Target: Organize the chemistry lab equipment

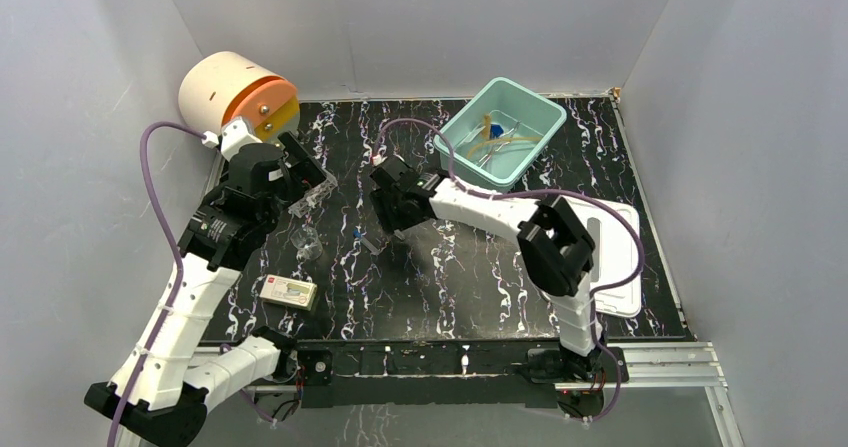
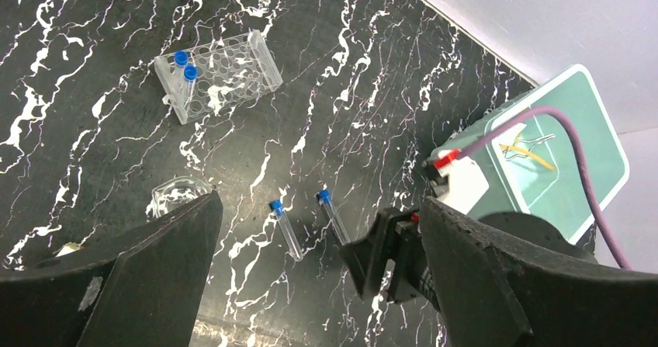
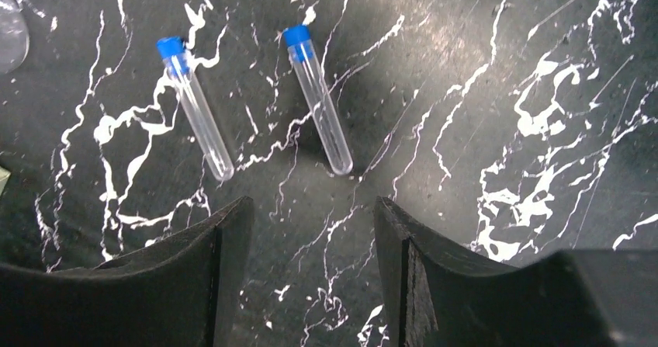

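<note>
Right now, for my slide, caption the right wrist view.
Open right tool hovers above two blue-capped test tubes lying apart on the black marbled table.

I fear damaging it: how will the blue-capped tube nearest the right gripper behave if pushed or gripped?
The tube lies flat, a smooth round cylinder, so a sideways push would probably roll it. It looks clear, thin-walled and empty: likely light, perhaps slippery, and fragile if squeezed hard.

A black tabletop veined with white like marble (image 1: pixel 450 277) is boxed in by a plain pale grey back wall (image 1: pixel 420 27), left wall (image 1: pixel 70 167) and right wall (image 1: pixel 760 167). A silver metal rail (image 1: pixel 665 362) edges its near side. The light is soft and even.
</note>
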Tool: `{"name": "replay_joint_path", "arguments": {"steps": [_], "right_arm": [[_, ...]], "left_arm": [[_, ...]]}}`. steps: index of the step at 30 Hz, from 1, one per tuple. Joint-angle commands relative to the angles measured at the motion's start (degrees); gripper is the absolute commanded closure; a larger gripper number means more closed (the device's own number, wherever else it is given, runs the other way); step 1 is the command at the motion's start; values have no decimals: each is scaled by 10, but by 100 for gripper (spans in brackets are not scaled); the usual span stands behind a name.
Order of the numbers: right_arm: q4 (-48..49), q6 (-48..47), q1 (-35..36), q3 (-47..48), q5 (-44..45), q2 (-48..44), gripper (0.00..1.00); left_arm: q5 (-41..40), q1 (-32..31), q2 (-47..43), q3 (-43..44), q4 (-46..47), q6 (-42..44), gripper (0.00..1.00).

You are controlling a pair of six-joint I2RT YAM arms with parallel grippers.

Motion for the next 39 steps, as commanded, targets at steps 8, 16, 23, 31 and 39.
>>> {"name": "replay_joint_path", "arguments": {"steps": [8,16,23,31,39], "right_arm": [[-78,-46,0,145,26,110,38],[-100,-39,-15,163,-3,137,40],[-113,-59,-17,213,0,163,40],[-136,-80,-17,253,-6,200,47],[-144,-108,-17,240,-13,205,57]], "left_arm": [[-17,2,-8,5,-15,1,2],[-17,2,1,8,-36,-11,2],[-18,2,4,8,-36,-16,2],[-23,2,3,13,-41,-16,2],[-17,1,6,12,-48,-29,8]]}}
